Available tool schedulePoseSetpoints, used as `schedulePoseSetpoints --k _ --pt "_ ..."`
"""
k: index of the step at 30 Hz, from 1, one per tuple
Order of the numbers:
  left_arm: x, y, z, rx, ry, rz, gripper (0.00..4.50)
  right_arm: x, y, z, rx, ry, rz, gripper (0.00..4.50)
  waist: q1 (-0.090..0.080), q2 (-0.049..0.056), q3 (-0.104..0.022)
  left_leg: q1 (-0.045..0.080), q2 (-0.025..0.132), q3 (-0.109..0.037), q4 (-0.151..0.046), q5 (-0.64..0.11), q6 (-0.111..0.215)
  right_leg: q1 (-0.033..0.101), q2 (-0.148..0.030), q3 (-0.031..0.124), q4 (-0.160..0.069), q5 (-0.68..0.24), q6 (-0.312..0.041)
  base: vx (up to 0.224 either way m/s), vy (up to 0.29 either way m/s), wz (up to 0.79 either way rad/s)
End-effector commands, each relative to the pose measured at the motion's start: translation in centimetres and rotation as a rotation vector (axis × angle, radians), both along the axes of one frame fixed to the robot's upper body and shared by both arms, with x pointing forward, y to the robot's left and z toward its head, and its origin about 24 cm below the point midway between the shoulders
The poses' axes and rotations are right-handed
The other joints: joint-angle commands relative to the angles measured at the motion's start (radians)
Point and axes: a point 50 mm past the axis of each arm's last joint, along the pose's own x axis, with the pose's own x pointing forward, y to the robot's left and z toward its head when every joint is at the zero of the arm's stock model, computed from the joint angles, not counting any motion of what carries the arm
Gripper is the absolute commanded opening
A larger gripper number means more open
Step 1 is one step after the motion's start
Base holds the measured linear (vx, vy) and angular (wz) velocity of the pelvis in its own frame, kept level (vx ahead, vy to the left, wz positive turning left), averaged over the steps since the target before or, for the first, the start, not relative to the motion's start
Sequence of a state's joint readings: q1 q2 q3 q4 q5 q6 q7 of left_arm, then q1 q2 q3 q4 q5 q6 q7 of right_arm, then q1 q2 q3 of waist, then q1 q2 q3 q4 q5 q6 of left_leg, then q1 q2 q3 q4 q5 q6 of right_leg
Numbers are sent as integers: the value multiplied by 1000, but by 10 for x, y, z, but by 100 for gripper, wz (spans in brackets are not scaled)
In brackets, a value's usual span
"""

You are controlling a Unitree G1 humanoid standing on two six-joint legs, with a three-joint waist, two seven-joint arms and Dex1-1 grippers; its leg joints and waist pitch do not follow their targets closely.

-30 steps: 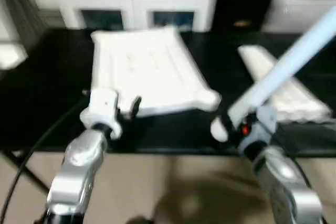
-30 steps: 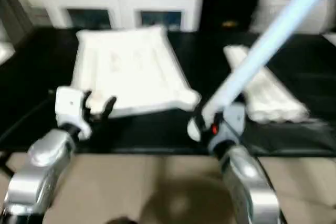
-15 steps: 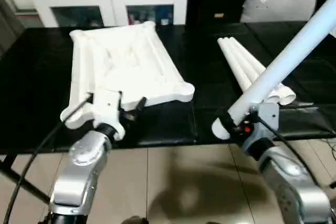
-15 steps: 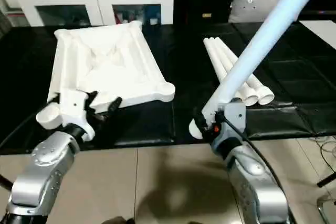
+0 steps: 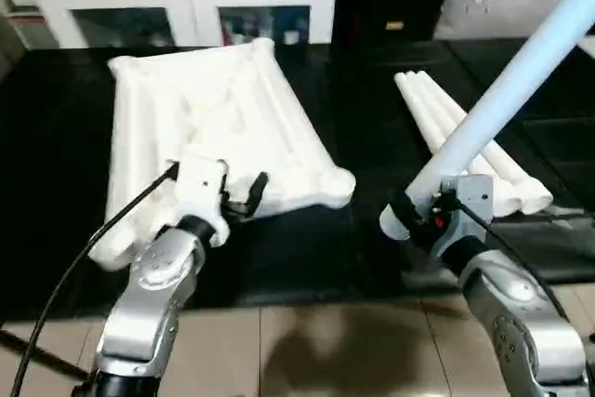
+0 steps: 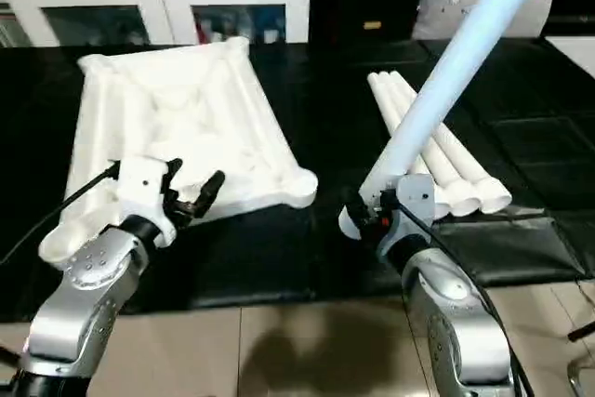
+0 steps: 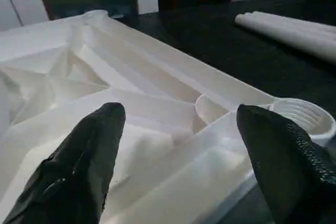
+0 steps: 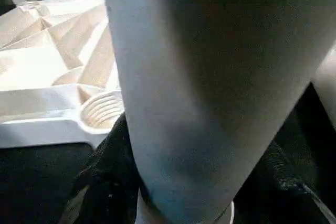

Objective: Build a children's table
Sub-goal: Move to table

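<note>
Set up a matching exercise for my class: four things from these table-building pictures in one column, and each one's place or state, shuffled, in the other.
Things:
1. table top
2. left hand
3. right hand
4. three spare legs

Place or state:
A. shut on a raised leg
B. lying together on the black surface
C. open, at the top's near edge
D. upside down, ribs showing

Pairs: 1-D, 2-C, 3-A, 4-B

No text, label, brand, number or sign can be read anywhere in these views. A small orange-yellow tag (image 5: 394, 26) sits on dark furniture far beyond the right gripper (image 5: 420, 220), but its marking is illegible.
</note>
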State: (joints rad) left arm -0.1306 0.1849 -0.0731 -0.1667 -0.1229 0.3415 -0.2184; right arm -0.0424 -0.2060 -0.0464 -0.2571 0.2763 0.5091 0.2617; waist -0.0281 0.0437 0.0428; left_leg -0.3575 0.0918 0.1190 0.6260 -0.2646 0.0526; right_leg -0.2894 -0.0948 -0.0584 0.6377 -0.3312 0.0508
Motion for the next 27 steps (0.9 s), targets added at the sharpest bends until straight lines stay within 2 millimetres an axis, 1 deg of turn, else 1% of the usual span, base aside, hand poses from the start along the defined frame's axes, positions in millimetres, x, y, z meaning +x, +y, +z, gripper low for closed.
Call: schedulePoseSetpoints --k 1,2,3,4,5,6,7,8,9,10,11,12,13,14,15,16,17,18,19,20,21,22,23,24,25,26,27 --pt "1 -1 -3 8 20 -9 382 2 -1 3 -10 -22 -4 189 -9 -17 -78 128 114 -116 -25 391 471 -62 -29 48 -8 192 4 117 -86 -2" --pt "1 -1 -3 8 20 -9 382 2 -1 3 -10 -22 -4 189 9 -33 -74 68 62 -73 -2 347 425 -1 -27 73 -36 287 16 175 -119 5" --pt "1 -2 -3 8 20 -12 382 2 -1 3 -14 -21 -4 189 63 -51 -48 -109 -18 -5 74 97 276 135 -98 161 -112 454 51 117 -79 8" --pt "2 -2 -3 9 20 -12 382 2 -1 2 -16 -20 -4 189 77 -51 -55 -143 25 -19 87 35 138 161 -118 153 -99 558 56 106 -58 -3" --pt "2 -2 -3 9 19 -13 382 2 -1 2 -19 -20 -3 189 90 -41 -58 -140 21 -17 65 61 90 164 -77 119 -86 590 66 91 -31 -14" --pt "2 -2 -3 9 18 -14 382 2 -1 2 -20 -20 -2 189 96 -11 -61 -102 45 -23 -2 113 48 143 -20 66 -75 576 99 91 -31 -14" --pt "2 -2 -3 9 18 -14 382 2 -1 3 -20 -20 -2 189 88 18 -66 -57 75 -37 -36 139 57 122 0 29 -61 523 119 169 -26 -7" --pt "3 -2 -2 9 18 -14 382 3 -1 3 -23 -21 2 189 43 40 -75 88 159 -131 -50 154 286 -5 41 -15 38 263 145 173 -18 -8" --pt "3 -2 -3 10 17 -12 382 3 -1 3 -25 -22 6 189 1 32 -98 194 242 -229 -45 370 510 -142 8 9 122 -71 99 173 -18 -8" --pt "3 -2 -3 10 17 -12 382 3 -1 3 -25 -22 6 189 15 32 -83 140 216 -180 -38 493 499 -153 4 20 136 -49 84 71 21 -1" --pt "4 -3 -2 11 16 -11 382 3 -1 3 -27 -23 11 189 16 26 -81 119 199 -149 -46 500 465 -155 7 17 140 6 86 0 0 0" --pt "4 -3 -3 12 15 -11 382 4 0 3 -30 -24 16 189 20 11 -59 59 169 -85 -86 339 396 -131 13 21 118 98 57 0 0 0" --pt "4 -3 -3 12 15 -11 382 4 0 3 -30 -24 16 189 27 1 -55 48 145 -61 -92 214 354 -119 10 26 77 149 22 0 0 0" --pt "4 -3 -3 12 14 -10 382 4 0 3 -32 -24 21 189 34 -47 -45 31 72 -22 -68 -60 246 -84 -25 71 -52 188 -36 6 -84 -2" --pt "4 -3 -3 12 14 -10 382 4 0 3 -32 -23 24 189 64 -89 -30 1 7 7 46 -192 126 -30 -107 153 -167 -396 -5 6 -84 -2" --pt "4 -3 -3 12 13 -9 382 5 1 3 -32 -23 27 189 71 -71 -51 -4 13 -13 87 -126 77 -1 -144 177 -164 -568 -39 23 -65 -3" --pt "4 -2 -2 13 13 -9 382 5 1 3 -32 -24 29 189 74 -68 -43 -36 24 -30 99 -57 21 17 -148 184 -165 -671 -100 50 -11 -6" --pt "4 -3 -3 12 13 -8 382 5 1 2 -32 -24 30 189 69 -75 -31 -51 35 -37 85 -29 -2 24 -133 159 -160 -641 -163 50 -11 -6" --pt "4 -3 -3 12 12 -8 382 6 1 2 -33 -24 31 189 64 -50 -28 -32 47 -34 36 -13 -9 9 -97 120 -159 -599 -217 0 0 0" --pt "4 -3 -3 12 12 -8 382 6 2 2 -34 -24 33 189 59 -36 -27 -22 54 -29 -1 -17 -9 6 -74 92 -156 -568 -234 61 65 0" --pt "4 -3 -3 11 13 -9 382 6 2 2 -35 -24 33 189 36 -12 -24 4 92 -36 -76 -153 -9 -18 -6 43 -122 -433 -228 61 65 0" --pt "3 -3 -3 11 13 -11 382 6 2 2 -35 -23 34 189 12 10 -34 58 123 -70 -103 -297 -12 -40 21 18 -78 -290 -245 86 101 3" --pt "3 -3 -3 11 13 -12 382 6 2 2 -36 -23 34 189 -1 21 -50 93 130 -90 -111 -298 8 -49 24 8 -58 -170 -259 100 88 5" --pt "3 -4 -4 11 14 -14 382 6 1 2 -36 -24 34 189 -22 24 -50 126 146 -123 -120 -250 88 -77 28 -7 -18 -11 -241 100 88 5" --pt "3 -4 -4 11 15 -16 382 6 1 2 -37 -25 33 189 -29 12 -43 132 152 -130 -123 -213 180 -85 12 -6 -12 38 -204 107 75 8" --pt "3 -4 -4 11 15 -16 382 6 1 2 -37 -25 33 189 -30 2 -42 132 144 -122 -117 -199 216 -86 4 -1 -20 52 -196 105 41 9" --pt "3 -4 -4 11 15 -17 382 6 1 2 -37 -25 32 189 -28 -22 -46 83 91 -75 -84 -123 255 -37 -28 25 -65 113 -228 105 41 9"
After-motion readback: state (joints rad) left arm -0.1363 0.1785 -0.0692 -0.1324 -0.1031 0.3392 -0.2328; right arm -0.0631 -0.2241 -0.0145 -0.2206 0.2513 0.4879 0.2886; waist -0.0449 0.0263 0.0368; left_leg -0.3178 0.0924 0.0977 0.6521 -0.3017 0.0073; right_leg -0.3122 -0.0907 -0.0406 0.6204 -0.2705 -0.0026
